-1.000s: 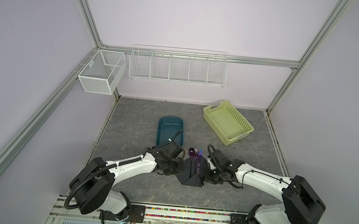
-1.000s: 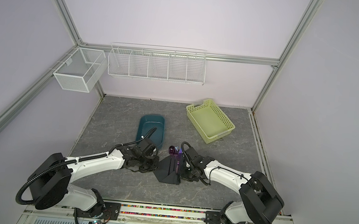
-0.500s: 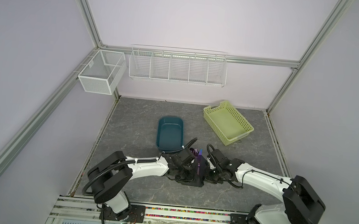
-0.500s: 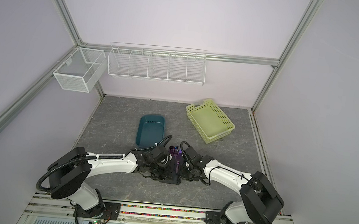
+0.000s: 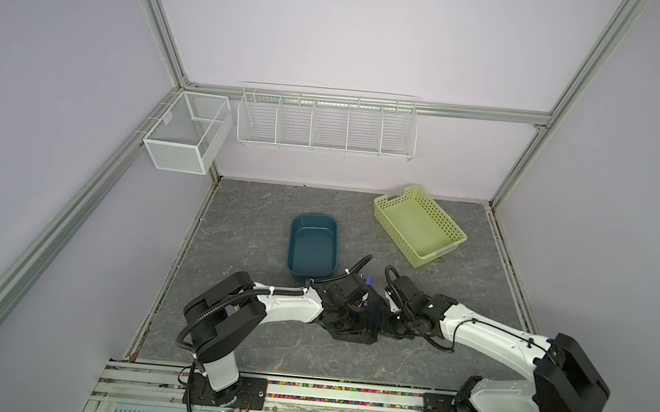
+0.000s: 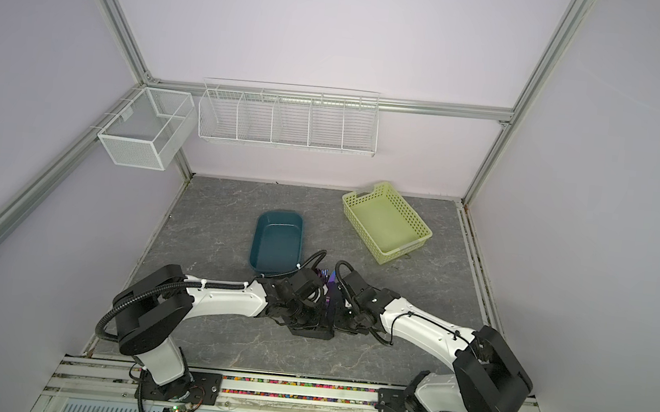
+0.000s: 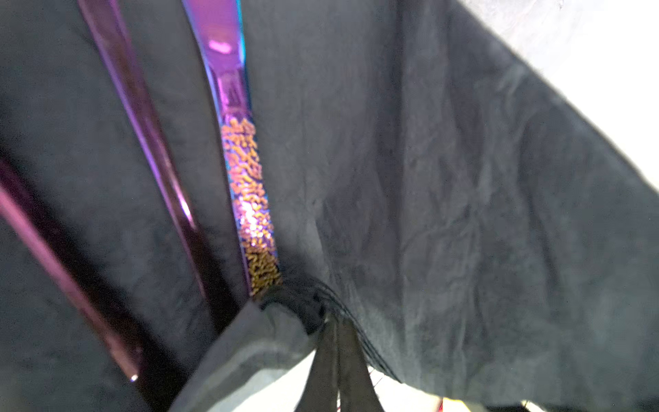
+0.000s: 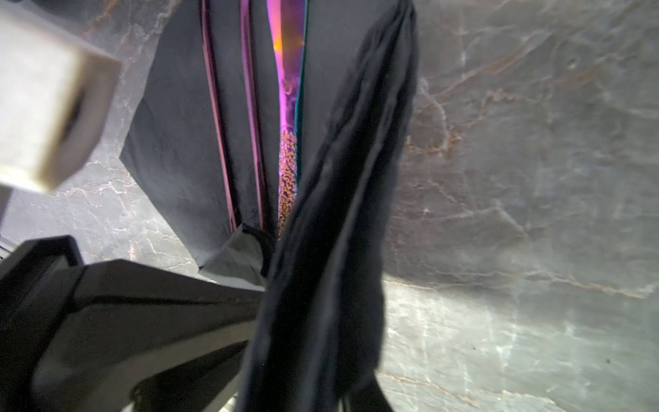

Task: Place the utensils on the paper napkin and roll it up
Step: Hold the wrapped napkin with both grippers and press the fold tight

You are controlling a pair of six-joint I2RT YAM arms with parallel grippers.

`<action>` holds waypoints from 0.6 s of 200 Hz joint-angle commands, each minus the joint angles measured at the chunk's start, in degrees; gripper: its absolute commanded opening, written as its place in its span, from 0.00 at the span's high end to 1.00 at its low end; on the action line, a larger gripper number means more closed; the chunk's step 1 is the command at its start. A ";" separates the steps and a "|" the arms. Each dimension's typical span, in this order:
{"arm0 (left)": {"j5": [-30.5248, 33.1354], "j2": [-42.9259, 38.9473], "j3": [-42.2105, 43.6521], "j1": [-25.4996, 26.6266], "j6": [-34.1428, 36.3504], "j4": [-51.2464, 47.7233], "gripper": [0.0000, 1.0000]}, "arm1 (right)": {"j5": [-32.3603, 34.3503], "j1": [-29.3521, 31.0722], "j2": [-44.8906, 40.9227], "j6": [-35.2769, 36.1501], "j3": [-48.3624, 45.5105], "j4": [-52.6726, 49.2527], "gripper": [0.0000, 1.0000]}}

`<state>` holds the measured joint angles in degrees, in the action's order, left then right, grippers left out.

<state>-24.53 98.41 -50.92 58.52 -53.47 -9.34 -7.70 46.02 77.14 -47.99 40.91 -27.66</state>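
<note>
The black paper napkin lies near the table's front middle, and both grippers meet over it. The utensils lie side by side on it, their purple heads sticking out past the far edge. My left gripper is shut on the napkin's near edge, right by the handle ends. My right gripper is shut on the napkin's right side, which stands up as a dark fold beside the utensils and hides its fingertips.
A teal tub stands just behind the left gripper. Further back on the right is a yellow-green basket. A wire rack and a mesh box hang on the walls.
My left gripper has moved right from the napkin's left side to over its middle. The right gripper has stayed almost where it was.
</note>
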 commanded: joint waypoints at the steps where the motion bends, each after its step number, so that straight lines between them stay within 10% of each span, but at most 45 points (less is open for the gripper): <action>1: 1.98 1.17 -1.42 0.19 -0.11 -1.50 1.00 | 0.24 0.38 -1.15 -0.73 -1.00 -0.73 0.87; 120: 3.05 3.07 -2.13 0.19 0.74 -0.72 1.00 | -2.38 0.55 -0.21 -0.72 -1.02 1.82 0.87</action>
<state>-22.13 101.03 -52.23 58.52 -53.06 -11.09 -9.30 46.13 77.14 -47.99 40.80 -26.48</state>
